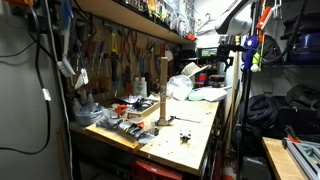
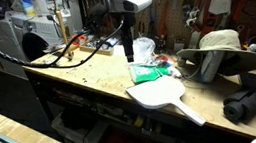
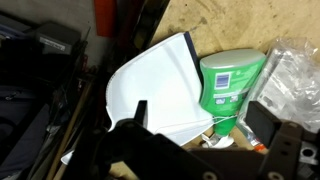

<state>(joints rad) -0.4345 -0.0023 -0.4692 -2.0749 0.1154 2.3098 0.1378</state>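
My gripper (image 3: 204, 128) is open and empty. It hangs above the wooden workbench (image 2: 82, 75). In the wrist view a white plastic scoop (image 3: 150, 85) lies below the left finger, and a green tube with a white label (image 3: 232, 85) lies beside it, between the fingers. In an exterior view the gripper (image 2: 128, 51) hovers just above and left of the green tube (image 2: 148, 73) and the white scoop (image 2: 170, 96). The gripper touches nothing. In an exterior view it shows small at the bench's far end (image 1: 224, 60).
A crinkled clear plastic bag (image 3: 295, 65) lies right of the tube. A wide-brimmed hat (image 2: 222, 46) stands behind the scoop, with dark gear (image 2: 250, 104) beside it. Cables (image 2: 81, 47) run by the arm. A hammer standing on its head and other tools (image 1: 115, 110) fill the bench's near end.
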